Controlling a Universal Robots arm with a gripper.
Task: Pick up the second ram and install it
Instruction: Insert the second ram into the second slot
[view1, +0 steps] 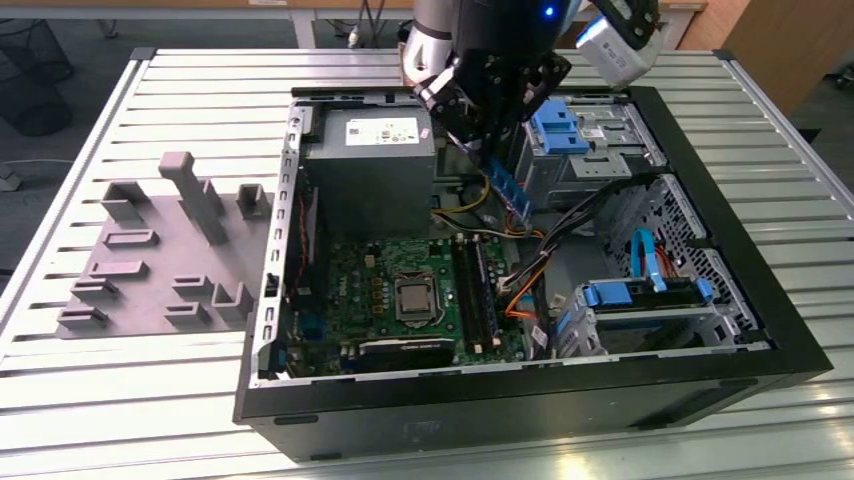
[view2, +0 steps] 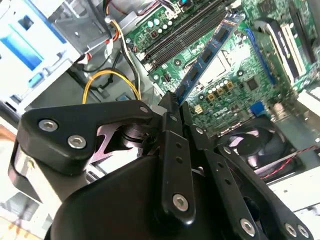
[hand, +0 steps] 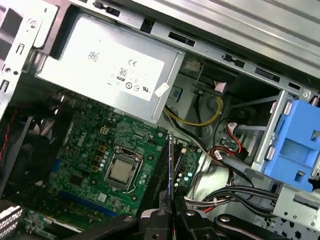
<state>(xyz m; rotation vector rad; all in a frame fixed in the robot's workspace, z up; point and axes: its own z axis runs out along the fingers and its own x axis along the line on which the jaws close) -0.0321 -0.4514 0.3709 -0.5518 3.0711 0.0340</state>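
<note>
Second ram (view2: 207, 52) held in the air above the green motherboard (view1: 367, 275), tilted, lower end off to the side of the long black slots (view1: 477, 290), inside the open computer case (view1: 534, 400). Pinched edge-on between the pressed-in fingers of the gripper (view2: 172, 107). Power supply (view1: 367, 170) just beyond the motherboard.

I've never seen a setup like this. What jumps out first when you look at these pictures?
A black gripper hangs over an opened computer case on a slatted metal table, shut on a thin blue-green memory stick, the second ram, held above the green motherboard. In the first wrist view the silver power supply and bare processor catch the eye. At the exterior view's left stand grey fixture blocks.
</note>
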